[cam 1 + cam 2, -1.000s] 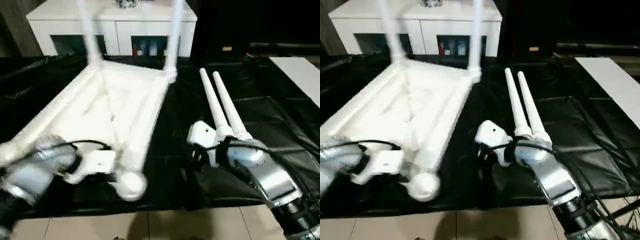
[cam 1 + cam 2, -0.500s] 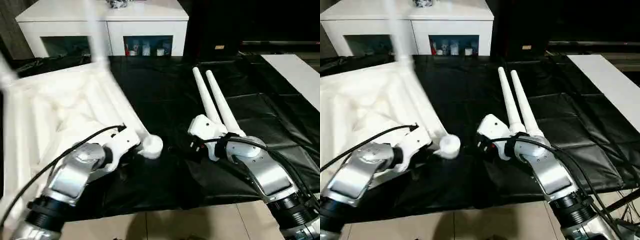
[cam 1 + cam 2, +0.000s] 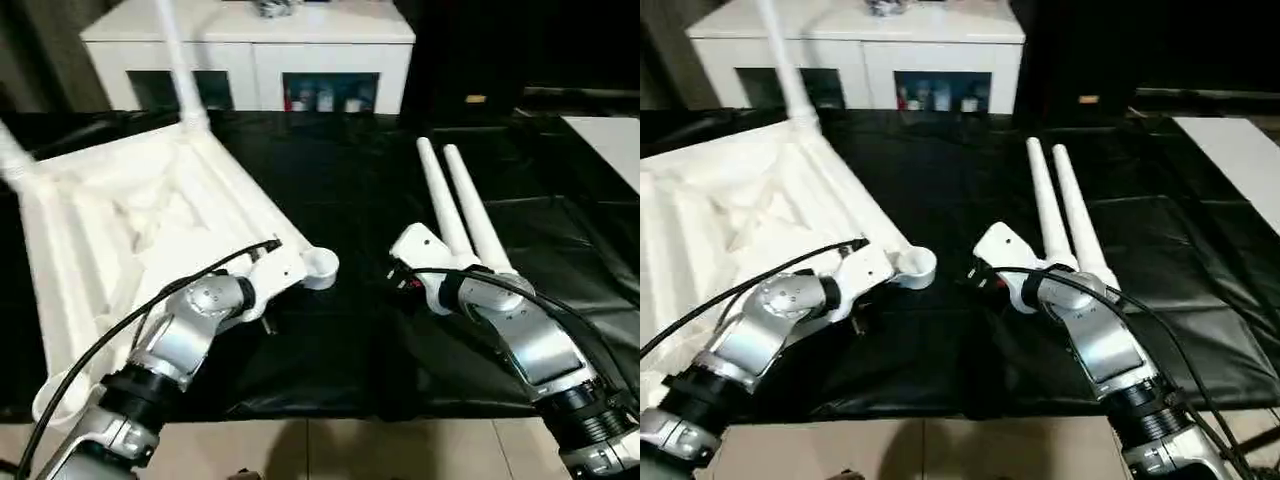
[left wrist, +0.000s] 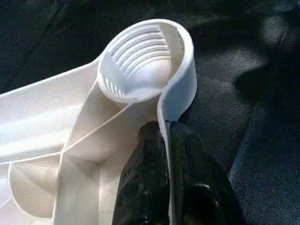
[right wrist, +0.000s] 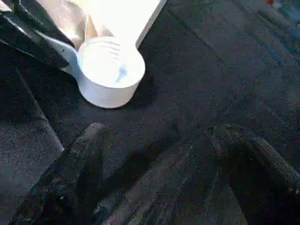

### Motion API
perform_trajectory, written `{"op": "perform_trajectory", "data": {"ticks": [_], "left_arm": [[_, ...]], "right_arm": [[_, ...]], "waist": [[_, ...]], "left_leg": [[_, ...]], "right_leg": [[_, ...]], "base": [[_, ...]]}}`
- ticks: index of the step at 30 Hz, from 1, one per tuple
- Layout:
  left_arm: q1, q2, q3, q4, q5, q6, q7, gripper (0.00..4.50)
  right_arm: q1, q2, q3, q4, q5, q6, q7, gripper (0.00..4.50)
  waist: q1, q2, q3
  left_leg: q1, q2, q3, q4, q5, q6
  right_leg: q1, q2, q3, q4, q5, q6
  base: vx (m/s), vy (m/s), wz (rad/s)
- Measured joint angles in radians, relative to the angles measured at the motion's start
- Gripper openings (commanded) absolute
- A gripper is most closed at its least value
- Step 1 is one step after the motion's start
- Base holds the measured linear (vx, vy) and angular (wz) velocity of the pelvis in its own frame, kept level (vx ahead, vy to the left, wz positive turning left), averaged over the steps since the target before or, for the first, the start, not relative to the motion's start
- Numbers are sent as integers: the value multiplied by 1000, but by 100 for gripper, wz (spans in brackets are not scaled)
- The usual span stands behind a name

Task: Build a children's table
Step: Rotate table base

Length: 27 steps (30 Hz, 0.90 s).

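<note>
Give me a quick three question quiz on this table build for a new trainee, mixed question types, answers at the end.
1. True or false: the left tool is clamped on the tabletop rim beside a corner socket.
2. How many loose legs lie on the black mat?
3. The right tool is: A open, empty; B shut on a leg.

Key: 1 true; 2 two; 3 A.

tabletop (image 3: 130,220) cut off at the picture's edge beside the left gripper (image 4: 165,140), upright legs (image 3: 176,60) cropped above it
</note>
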Motion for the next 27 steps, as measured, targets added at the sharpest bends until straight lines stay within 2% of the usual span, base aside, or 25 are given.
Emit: {"op": "perform_trajectory", "data": {"ticks": [2,6,9,12,13,15,17,21,24,25,27], "left_arm": [[-35,-28,-2,62,1,-26,-1,2],[-90,-76,-4,158,1,-60,0,2],[-117,-116,-3,195,-2,-63,6,2],[-118,-157,19,203,-49,-71,8,2],[-118,-170,23,203,-65,-71,5,50],[-119,-195,41,199,-98,-79,9,63],[-127,-204,55,181,-117,-79,12,63],[-143,-183,108,145,-134,-68,33,104],[-139,-148,136,118,-143,-54,40,106],[-128,-127,146,92,-146,-39,40,127],[-110,-81,168,50,-153,-18,40,139]], "right_arm": [[-2,2,-9,0,-3,16,-22,381],[-27,27,-50,28,-9,55,-92,381],[-39,26,-81,36,-10,64,-118,381],[-39,24,-84,38,-13,65,-121,381],[-39,24,-84,38,-14,66,-122,381],[-39,25,-84,39,-13,72,-126,381],[-46,33,-85,47,-11,79,-130,381],[-74,57,-110,80,1,103,-158,381],[-121,88,-159,136,18,136,-193,407],[-159,106,-180,179,34,159,-214,417],[-235,126,-242,274,59,199,-262,434]], "waist": [[8,4,0],[13,13,-1],[16,17,-3],[16,17,-3],[15,17,-3],[13,15,-2],[6,14,-2],[-14,13,-1],[-28,8,1],[-36,6,3],[-47,4,4]], "left_leg": [[0,0,1,0,0,0],[-4,-1,5,0,4,6],[-10,-1,5,2,7,10],[-14,-1,7,3,8,12],[-16,-2,7,3,8,13],[-20,-3,7,4,7,15],[-20,-3,7,4,8,18],[-17,-2,7,4,7,15],[-17,-2,6,4,8,14],[-16,-2,6,4,8,14],[-16,-2,6,4,9,13]], "right_leg": [[1,-1,1,0,0,0],[2,-3,3,0,0,0],[1,-5,3,0,1,-2],[0,-6,2,-1,1,0],[-2,-7,2,-2,0,0],[-4,-9,1,-2,0,0],[-5,-9,1,-2,0,0],[-4,-9,0,0,0,0],[-4,-8,0,2,1,1],[-4,-8,1,2,1,1],[-4,-8,0,2,2,0]], "base": [[0,0,0],[0,0,0],[0,0,0],[0,0,0],[0,0,0],[0,0,0],[0,0,0],[0,0,0],[0,0,0],[0,0,0],[0,0,0]]}}
